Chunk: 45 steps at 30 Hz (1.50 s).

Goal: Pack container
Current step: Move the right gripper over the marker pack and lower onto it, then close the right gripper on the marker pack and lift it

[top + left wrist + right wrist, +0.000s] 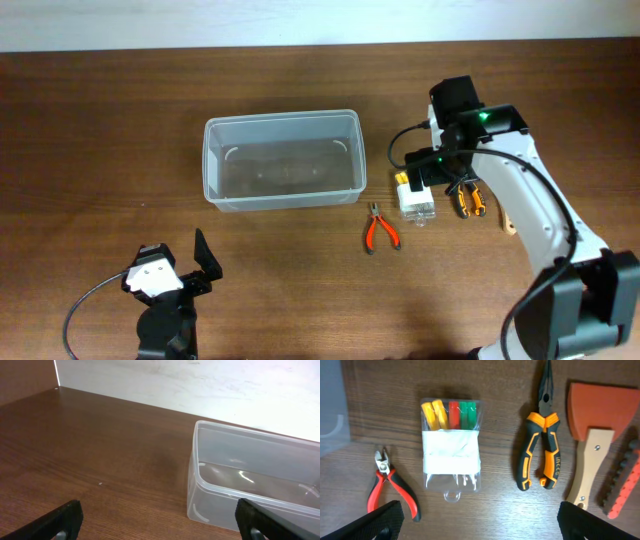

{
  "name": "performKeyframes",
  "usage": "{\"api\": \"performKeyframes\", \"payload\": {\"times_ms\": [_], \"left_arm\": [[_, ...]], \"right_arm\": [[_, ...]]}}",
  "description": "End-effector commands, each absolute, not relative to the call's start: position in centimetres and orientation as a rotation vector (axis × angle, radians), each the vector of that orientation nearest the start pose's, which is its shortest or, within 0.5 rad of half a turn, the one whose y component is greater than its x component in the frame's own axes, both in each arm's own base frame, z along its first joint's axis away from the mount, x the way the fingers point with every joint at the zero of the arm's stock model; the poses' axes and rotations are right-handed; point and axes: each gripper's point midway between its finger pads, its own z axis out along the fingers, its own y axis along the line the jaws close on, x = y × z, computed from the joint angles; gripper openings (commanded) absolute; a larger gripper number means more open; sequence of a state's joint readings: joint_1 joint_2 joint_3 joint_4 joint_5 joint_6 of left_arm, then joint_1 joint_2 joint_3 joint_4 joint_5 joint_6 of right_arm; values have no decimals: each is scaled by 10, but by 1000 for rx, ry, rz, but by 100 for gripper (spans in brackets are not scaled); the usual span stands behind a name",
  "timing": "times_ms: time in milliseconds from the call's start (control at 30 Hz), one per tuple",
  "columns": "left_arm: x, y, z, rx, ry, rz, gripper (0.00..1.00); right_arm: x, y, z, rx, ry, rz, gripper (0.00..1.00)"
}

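Above the small clear box [451,445], right jaws gape wide; left jaws wide, facing the container [283,160]

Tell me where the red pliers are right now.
In the overhead view, the red pliers lie right of centre, just off the near right corner of the container and left of the clear box.

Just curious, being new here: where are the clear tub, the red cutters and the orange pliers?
clear tub [208,160]: overhead view, left rim
red cutters [400,489]: right wrist view, handle
orange pliers [526,460]: right wrist view, left handle
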State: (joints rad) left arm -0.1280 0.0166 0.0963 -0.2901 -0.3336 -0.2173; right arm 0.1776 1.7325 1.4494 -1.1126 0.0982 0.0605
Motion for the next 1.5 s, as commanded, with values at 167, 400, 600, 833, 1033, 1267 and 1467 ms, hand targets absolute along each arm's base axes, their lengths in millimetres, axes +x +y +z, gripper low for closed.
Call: {"api": "performKeyframes", "payload": {"times_ms": [167,400,600,833,1033,1267,1467], "left_arm": [[232,27,147,-309,1743,55,99],[232,27,147,-309,1743,54,99],[232,27,147,-309,1743,54,99],[232,27,147,-309,1743,54,99],[232,27,147,-309,1743,55,99],[232,27,147,-309,1743,54,99],[232,27,147,-309,1743,54,99]], "right_arm": [[358,47,86,-41,3034,-147,100],[361,49,66,-46,3070,-147,100],[356,52,51,-49,3099,-119,100],[342,54,30,-55,3138,-94,100],[334,63,19,-76,3150,-33,100],[337,79,19,-122,3132,16,100],[342,79,19,-123,3107,8,100]]}}
